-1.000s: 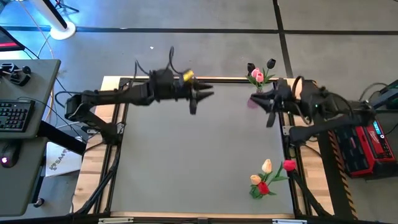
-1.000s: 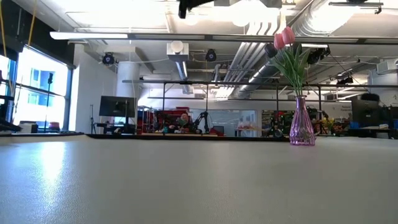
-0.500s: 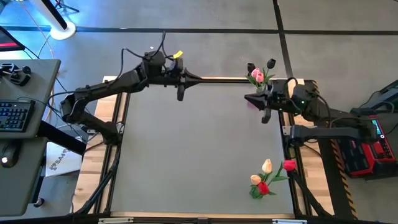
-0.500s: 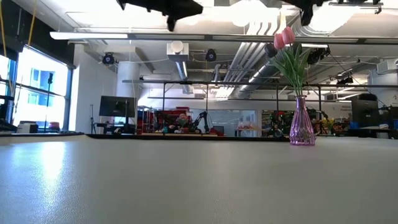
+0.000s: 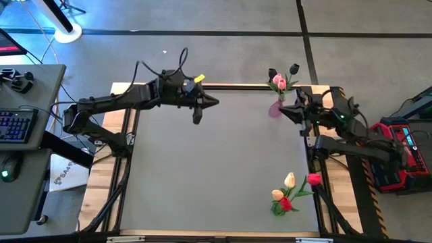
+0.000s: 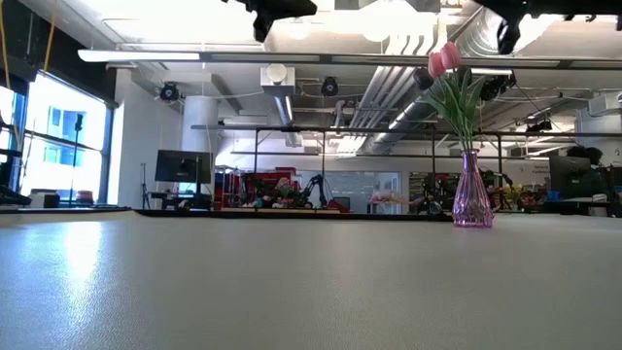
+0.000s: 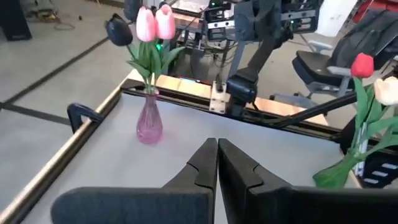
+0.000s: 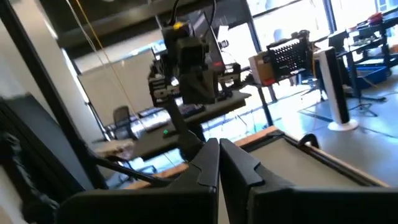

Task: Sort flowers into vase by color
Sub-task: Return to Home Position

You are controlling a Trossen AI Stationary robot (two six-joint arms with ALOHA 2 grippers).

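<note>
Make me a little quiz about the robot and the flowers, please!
1. True or false: the pink vase lies tipped over on the table.
2. Which colour of flower shares the pink vase with the pink tulips? A red, B black, C cream.
3. Fill in: the left gripper and the right gripper are both ___, holding nothing.
Key: 1 false, it stands upright; 2 B, a black tulip; 3 shut.

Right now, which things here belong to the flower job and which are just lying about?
Job: pink vase, pink tulips, black tulips; green vase, red tulips, cream tulips; left gripper, right gripper, both raised.
Lying about: keyboard, red case beside the table.
</note>
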